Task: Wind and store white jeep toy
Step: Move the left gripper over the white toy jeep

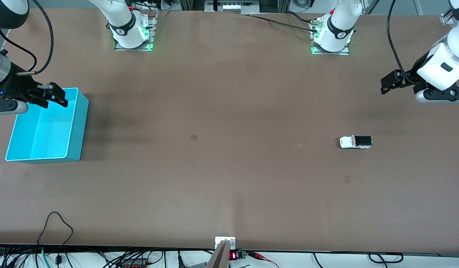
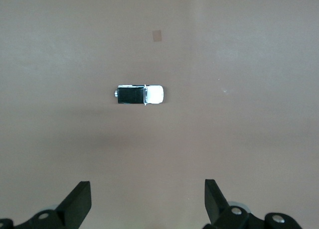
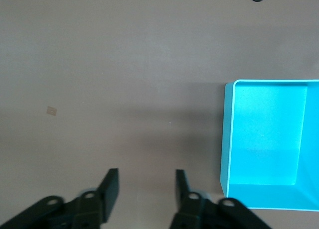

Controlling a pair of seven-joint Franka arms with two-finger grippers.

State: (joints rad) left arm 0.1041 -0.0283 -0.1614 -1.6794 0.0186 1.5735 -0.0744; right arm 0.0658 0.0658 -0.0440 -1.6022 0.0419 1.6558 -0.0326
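Observation:
The white jeep toy (image 1: 356, 142) with its black roof panel stands on the brown table toward the left arm's end; it also shows in the left wrist view (image 2: 139, 94). My left gripper (image 1: 390, 82) is open and empty, up in the air over the table at that end, apart from the jeep. The cyan bin (image 1: 47, 128) stands empty toward the right arm's end and shows in the right wrist view (image 3: 269, 144). My right gripper (image 1: 54, 95) is open and empty, over the bin's rim on the side of the robots' bases.
Two small tape marks (image 1: 193, 137) (image 1: 347, 179) lie flat on the table. Cables (image 1: 54, 230) hang along the table edge nearest the front camera. The arm bases (image 1: 132, 33) (image 1: 331, 37) stand along the edge farthest from it.

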